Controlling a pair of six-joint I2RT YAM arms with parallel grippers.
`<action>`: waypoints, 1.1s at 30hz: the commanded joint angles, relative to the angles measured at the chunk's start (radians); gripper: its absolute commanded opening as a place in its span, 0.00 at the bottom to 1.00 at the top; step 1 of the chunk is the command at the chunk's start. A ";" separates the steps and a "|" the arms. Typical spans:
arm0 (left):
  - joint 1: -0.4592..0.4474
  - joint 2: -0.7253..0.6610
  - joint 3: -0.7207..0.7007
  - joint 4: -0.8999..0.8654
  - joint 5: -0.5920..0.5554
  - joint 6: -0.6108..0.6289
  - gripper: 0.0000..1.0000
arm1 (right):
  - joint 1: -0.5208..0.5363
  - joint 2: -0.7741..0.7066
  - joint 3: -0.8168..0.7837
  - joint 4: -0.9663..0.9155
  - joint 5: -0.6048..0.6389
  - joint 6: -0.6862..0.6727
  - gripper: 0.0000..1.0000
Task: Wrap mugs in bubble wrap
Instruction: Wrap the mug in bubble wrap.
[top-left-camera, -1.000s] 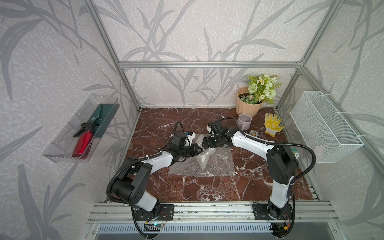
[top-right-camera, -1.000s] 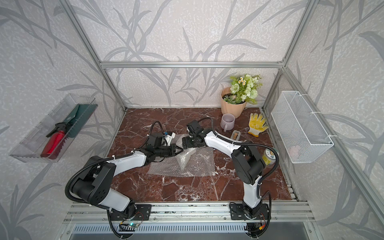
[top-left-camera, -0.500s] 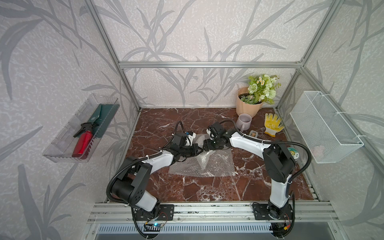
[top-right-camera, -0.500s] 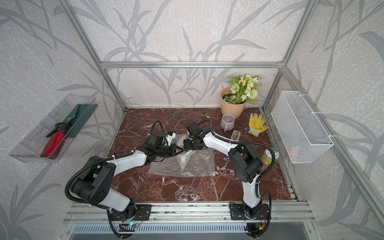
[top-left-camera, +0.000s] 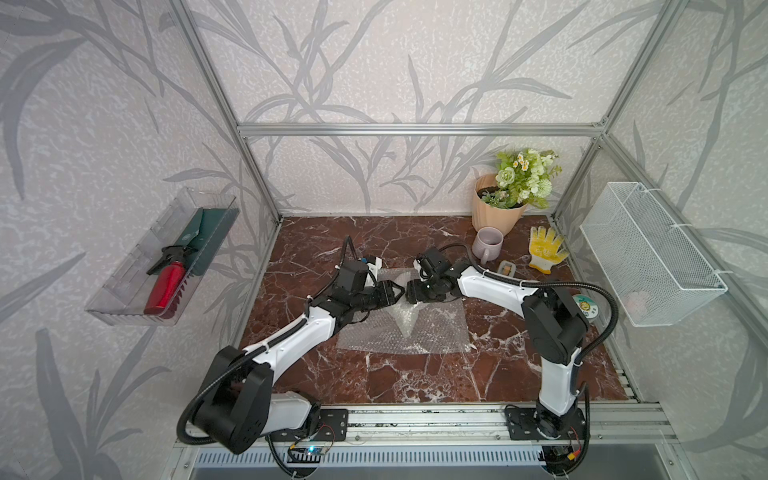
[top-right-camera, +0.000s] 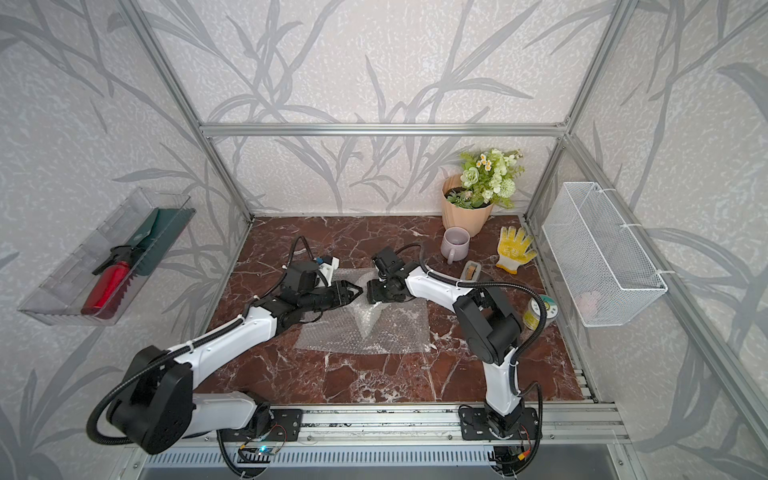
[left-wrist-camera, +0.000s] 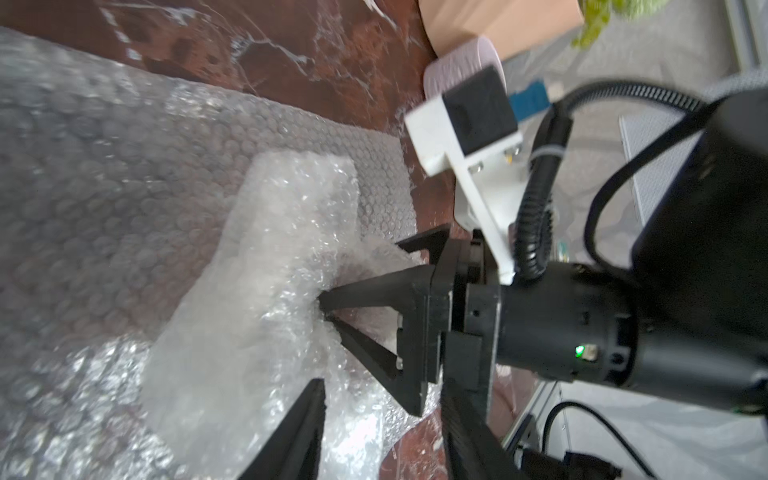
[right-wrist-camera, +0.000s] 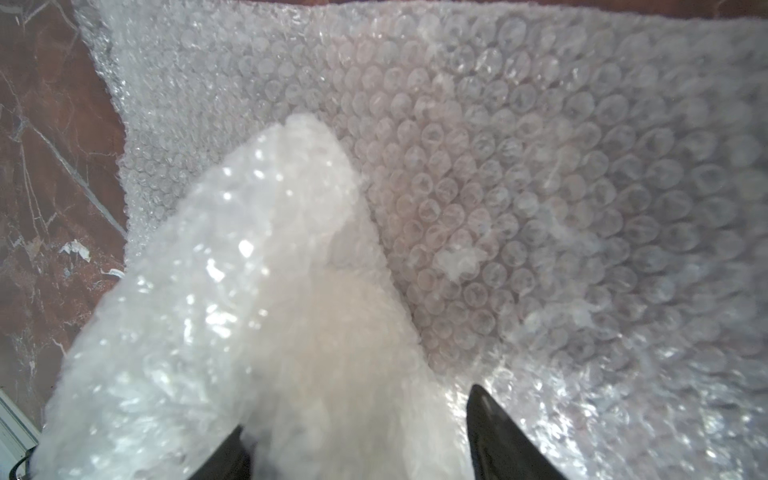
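A clear bubble wrap (top-left-camera: 440, 334) (top-right-camera: 401, 334) sheet lies flat mid-table. A bunched white fold of it (left-wrist-camera: 257, 291) (right-wrist-camera: 249, 291) rises from the sheet between the two arms. My right gripper (top-left-camera: 409, 296) (top-right-camera: 370, 295) (right-wrist-camera: 361, 440) has a finger on each side of that fold and is closing on it. My left gripper (top-left-camera: 397, 294) (top-right-camera: 357, 291) (left-wrist-camera: 382, 432) faces it tip to tip, open, with nothing between its fingers. A pale lilac mug (top-left-camera: 488, 243) (top-right-camera: 455, 245) stands upright and bare at the back right, away from both grippers. What the fold holds is hidden.
A peach flowerpot (top-left-camera: 496, 214) with flowers stands behind the mug. A yellow glove (top-left-camera: 544, 249), a small holder (top-left-camera: 507, 268) and a tape roll (top-left-camera: 586, 305) lie along the right side. A wire basket (top-left-camera: 648, 253) hangs on the right wall and a clear tray (top-left-camera: 166, 257) on the left.
My left gripper has gone from shut to open. My right gripper has come down and narrowed onto the raised fold.
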 joint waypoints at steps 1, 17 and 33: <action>-0.006 -0.025 0.003 -0.165 -0.198 -0.084 0.70 | 0.030 0.013 -0.068 -0.095 0.093 0.108 0.67; -0.064 0.192 0.039 -0.038 -0.191 -0.186 0.93 | 0.063 -0.037 -0.166 0.017 0.070 0.274 0.61; -0.081 0.328 -0.032 -0.049 -0.253 -0.207 0.70 | 0.061 -0.138 -0.171 0.122 -0.004 0.069 0.63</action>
